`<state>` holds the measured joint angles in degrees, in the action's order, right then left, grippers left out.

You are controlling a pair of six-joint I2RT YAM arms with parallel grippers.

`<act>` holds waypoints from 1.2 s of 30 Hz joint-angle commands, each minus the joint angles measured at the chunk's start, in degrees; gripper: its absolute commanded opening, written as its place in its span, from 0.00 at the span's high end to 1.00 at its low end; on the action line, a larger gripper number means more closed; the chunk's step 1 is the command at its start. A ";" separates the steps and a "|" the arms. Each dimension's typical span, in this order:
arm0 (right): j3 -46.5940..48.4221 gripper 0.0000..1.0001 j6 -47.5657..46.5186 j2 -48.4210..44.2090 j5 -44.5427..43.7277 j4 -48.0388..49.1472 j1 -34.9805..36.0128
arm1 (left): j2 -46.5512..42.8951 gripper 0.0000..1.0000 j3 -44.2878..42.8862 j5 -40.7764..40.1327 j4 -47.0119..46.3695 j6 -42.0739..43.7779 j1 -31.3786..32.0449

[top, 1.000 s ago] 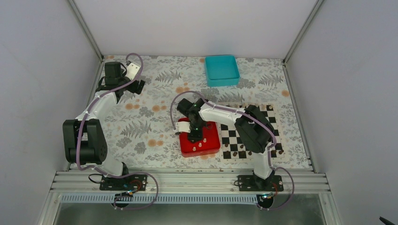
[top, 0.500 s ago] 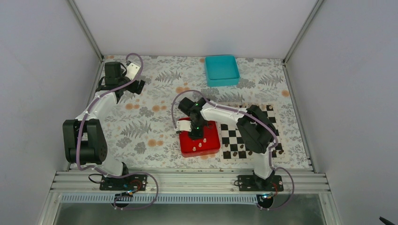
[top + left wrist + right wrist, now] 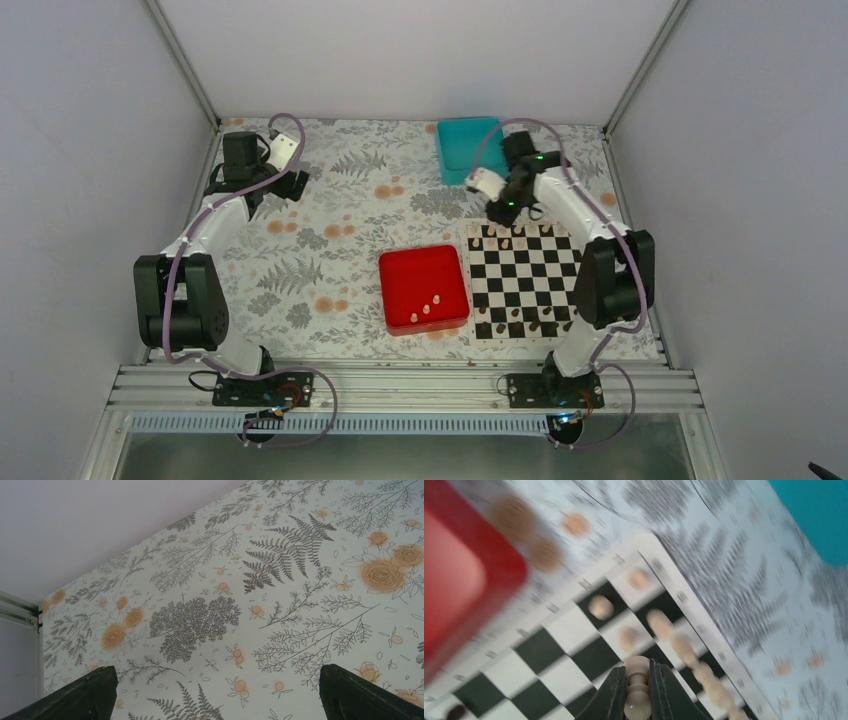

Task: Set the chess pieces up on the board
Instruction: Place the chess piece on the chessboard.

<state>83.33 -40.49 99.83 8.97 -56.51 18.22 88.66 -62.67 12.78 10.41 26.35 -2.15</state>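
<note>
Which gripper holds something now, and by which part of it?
The right gripper pinches a pale chess piece by its body; the left gripper is empty.

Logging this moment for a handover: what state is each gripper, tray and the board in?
left gripper, open, holding nothing.
right gripper, shut on pale chess piece.
red tray, holds three pale pieces.
teal tray, visible part empty.
board, partly set up.

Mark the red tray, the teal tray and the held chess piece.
red tray (image 3: 420, 272): top view, bare floor.
teal tray (image 3: 453, 150): top view, left floor.
held chess piece (image 3: 638, 681): right wrist view, its middle.
</note>
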 commanded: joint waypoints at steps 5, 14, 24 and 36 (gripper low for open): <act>-4.81 0.93 -4.78 0.02 -0.03 1.30 -16.11 | 0.14 0.00 -0.62 1.64 -0.44 0.02 -0.40; -8.39 0.91 -5.31 4.25 -1.60 3.90 -21.06 | 0.31 0.00 -0.99 1.86 -0.27 -0.02 -0.40; -9.41 0.91 -5.14 8.44 -1.95 6.96 -22.15 | 0.32 0.00 -0.85 1.56 -0.22 0.01 -0.40; -9.55 0.88 -5.21 10.94 -1.64 7.40 -22.39 | 0.38 0.00 -0.70 1.55 -0.17 0.10 -0.39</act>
<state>74.13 -44.99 109.56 7.16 -49.50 -3.84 88.66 -62.67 13.61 10.44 26.35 -2.15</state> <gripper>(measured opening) 0.111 0.999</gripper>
